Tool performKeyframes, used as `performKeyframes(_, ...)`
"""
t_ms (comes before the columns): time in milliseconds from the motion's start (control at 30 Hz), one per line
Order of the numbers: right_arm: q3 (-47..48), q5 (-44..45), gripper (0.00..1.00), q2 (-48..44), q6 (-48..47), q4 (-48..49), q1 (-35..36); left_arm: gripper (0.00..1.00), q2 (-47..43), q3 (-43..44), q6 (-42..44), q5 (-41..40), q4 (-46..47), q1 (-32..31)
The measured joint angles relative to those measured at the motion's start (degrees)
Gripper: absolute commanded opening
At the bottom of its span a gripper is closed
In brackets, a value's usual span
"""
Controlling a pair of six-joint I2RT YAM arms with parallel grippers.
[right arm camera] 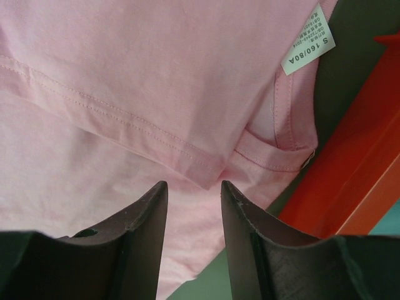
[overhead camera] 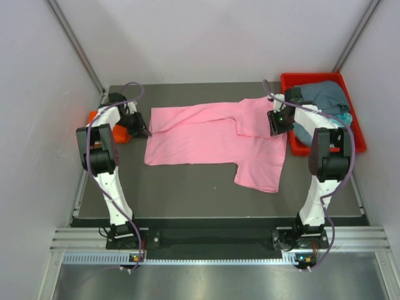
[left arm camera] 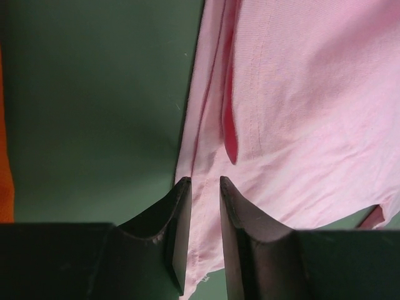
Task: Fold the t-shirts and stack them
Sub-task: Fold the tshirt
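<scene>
Grey-blue t-shirt (overhead camera: 326,99) bundled in red tray (overhead camera: 312,77), pink t-shirt (overhead camera: 206,134) alongside

White left arm (overhead camera: 112,187) and right arm (overhead camera: 314,201) with black joints, purplish-grey cables (overhead camera: 133,85) looped alongside, black tapered pincer fingers (left arm camera: 178,231)

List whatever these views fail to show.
- Orange shirt: top view, mostly behind the left arm; left wrist view, cut by the edge.
- Tray shirts: top view, bunched, partly under the right arm; count unclear.
- Left gripper, right gripper: wrist views, fingers straddle the pink shirt; grip unclear.
</scene>
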Motion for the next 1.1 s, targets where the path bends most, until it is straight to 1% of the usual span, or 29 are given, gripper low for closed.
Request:
performKeyframes(233,1.81,-1.20,0.40,-1.40,0.17,-0.70,0.00,0.32,-1.57,-1.36,1.01,-0.26,-0.81,0.48)
performKeyframes(333,-0.17,-4.42,0.40,-5.01,-0.87,-0.55,0.00,0.32,-4.87,-3.82,2.86,-0.20,-2.49,0.79)
performKeyframes(400,-2.69,-6.60,0.39,-8.55,-2.47,-1.20,0.07,0.31,-6.60,-3.98,5.22,-0.07,-4.81,0.85)
performKeyframes(567,-9.22,-11.13,0.38,-17.22,-8.85,-3.58,1.07,0.31,-8.48,-2.93,15.04,1.07,-10.97,0.55)
performKeyframes(667,-13.86,-12.79,0.40,-22.08,-14.03,-5.90,2.60,0.33,-9.51,-2.01,23.82,1.44,-14.93,-0.20)
performKeyframes(767,-20.15,-13.51,0.40,-27.52,-19.76,-8.33,6.01,0.33,-12.83,-2.71,34.58,0.87,-16.72,-1.92)
performKeyframes(900,-27.32,-13.57,0.40,-33.81,-25.38,-11.91,11.54,0.33,-19.98,-7.39,46.07,-0.15,-16.79,-4.35)
performKeyframes(967,-30.12,-13.53,0.40,-36.59,-27.36,-13.40,13.73,0.33,-22.12,-8.98,49.77,-0.61,-16.94,-5.18)
performKeyframes(1100,-34.07,-12.31,0.40,-40.76,-29.64,-15.21,14.99,0.33,-22.69,-11.08,53.53,-2.03,-16.65,-5.33)
